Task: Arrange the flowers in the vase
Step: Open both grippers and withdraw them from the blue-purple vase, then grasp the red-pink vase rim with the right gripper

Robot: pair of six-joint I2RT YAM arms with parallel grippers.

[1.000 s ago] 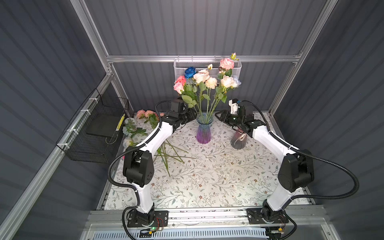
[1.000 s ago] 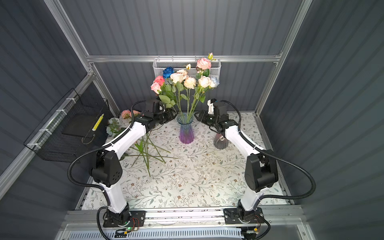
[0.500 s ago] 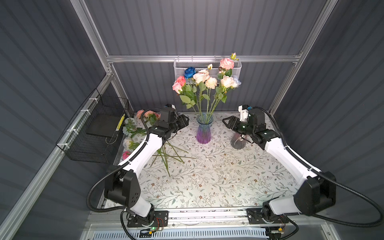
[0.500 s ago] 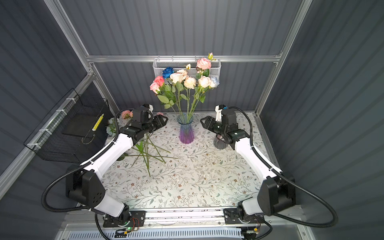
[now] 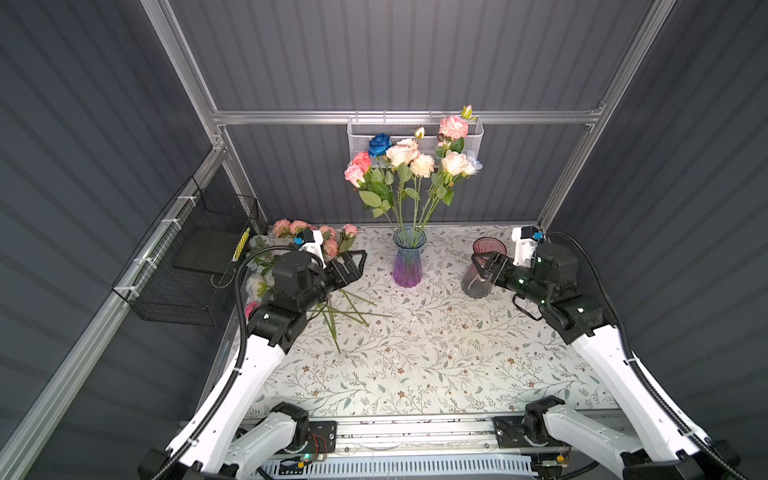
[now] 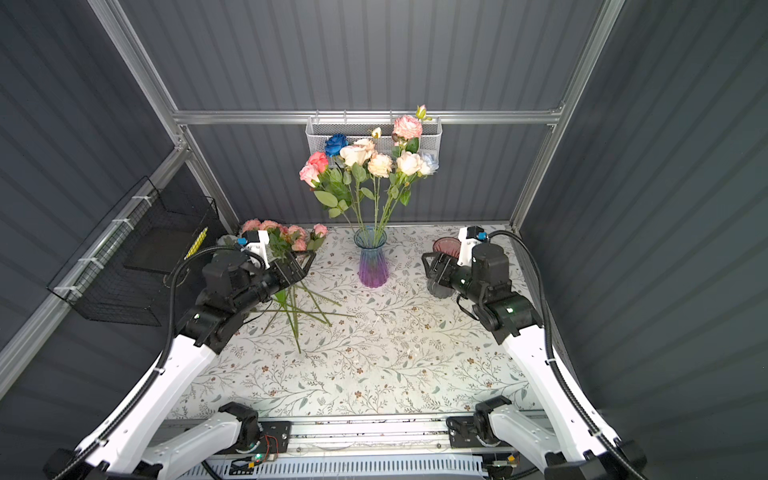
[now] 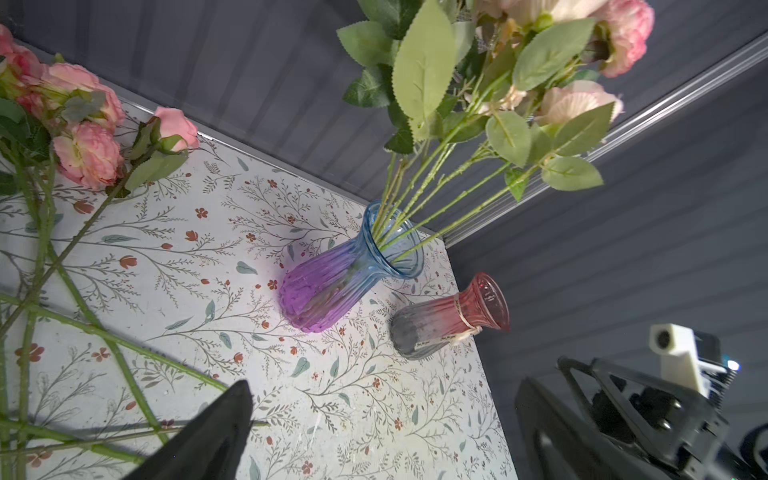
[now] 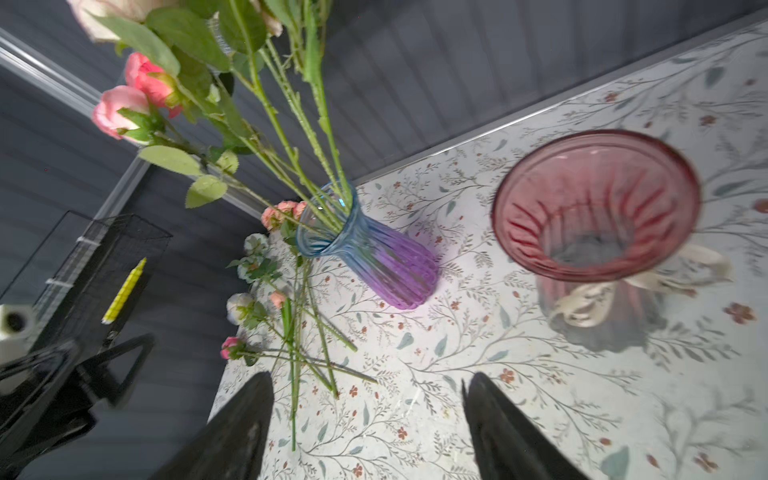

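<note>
Between the left claw [image 5: 360,262] and the right claw [image 5: 478,268], apart from both, the blue-to-purple vase [image 5: 407,266] stands upright on the tabletop [image 5: 415,353]. It holds the flowers [image 5: 409,162], whose stems rise steeply and fan out, blooms uppermost. Both claws are spread wide and pinch nothing. Under and beside the left claw, loose flowers [image 7: 89,153] lie flat with their stems crossed, blooms toward the back wall [image 5: 415,62]. Close ahead of the right claw stands a pink-and-grey vase [image 7: 449,324]. The left wrist view shows a small paper tag [image 7: 432,343] at its neck, the writing too small to read. The right wrist view looks into its mouth and shows only the cream tie [image 8: 582,303]. Only the top views show the deep blue bloom [image 5: 379,144].
</note>
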